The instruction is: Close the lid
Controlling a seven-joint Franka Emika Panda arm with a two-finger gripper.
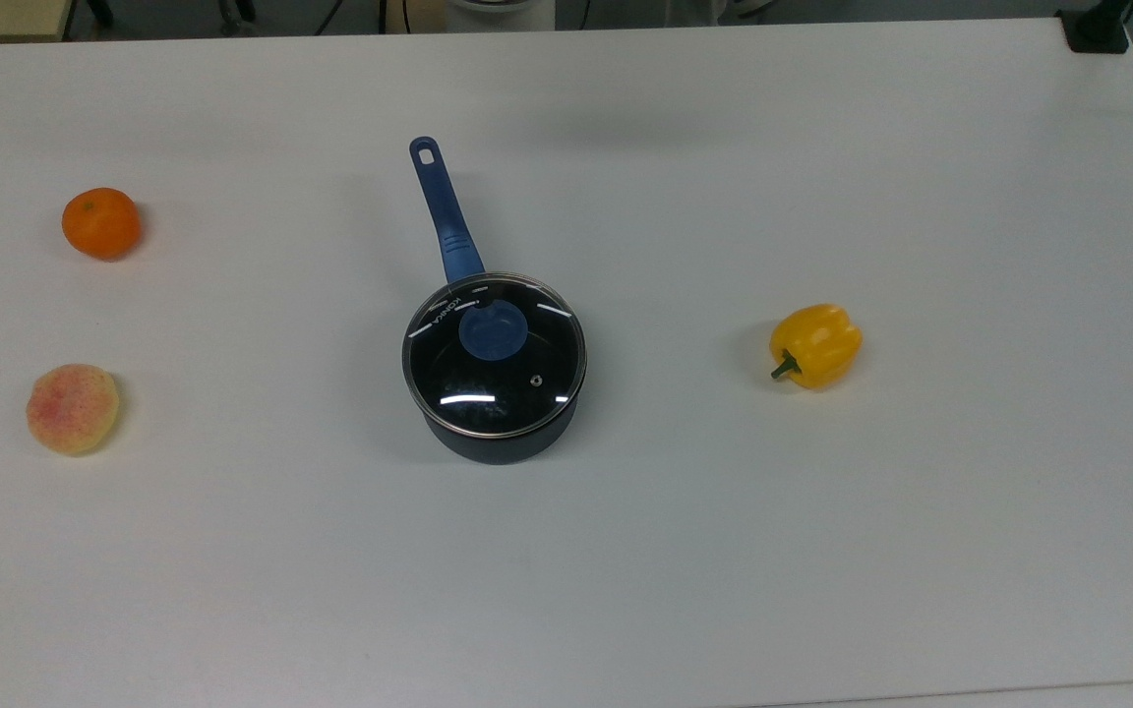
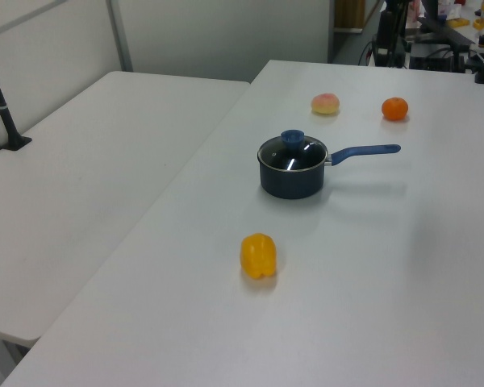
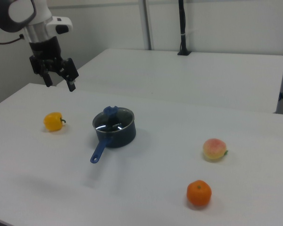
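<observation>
Black fingers (image 3: 71, 85) hang spread apart on your end effector (image 3: 59, 83), which grips nothing and sits high above the counter (image 1: 822, 551), off towards the right view's far left corner. Below it in the right view, near the counter's left edge, you see a yellow bell pepper (image 3: 53, 121). The dark blue saucepan (image 3: 115, 133) stands in the middle of the counter, well apart from the end effector. The lid (image 1: 494, 355) sits flat on the saucepan's rim, covering the whole opening, with its blue knob (image 1: 493, 329) at the centre and a small vent near it. The saucepan's blue handle (image 1: 444, 209) points towards the top view's far edge. Near the top view's left edge you have an orange (image 1: 101, 223) and, closer to the near edge, a peach (image 1: 72, 408), both well apart from the saucepan.
</observation>
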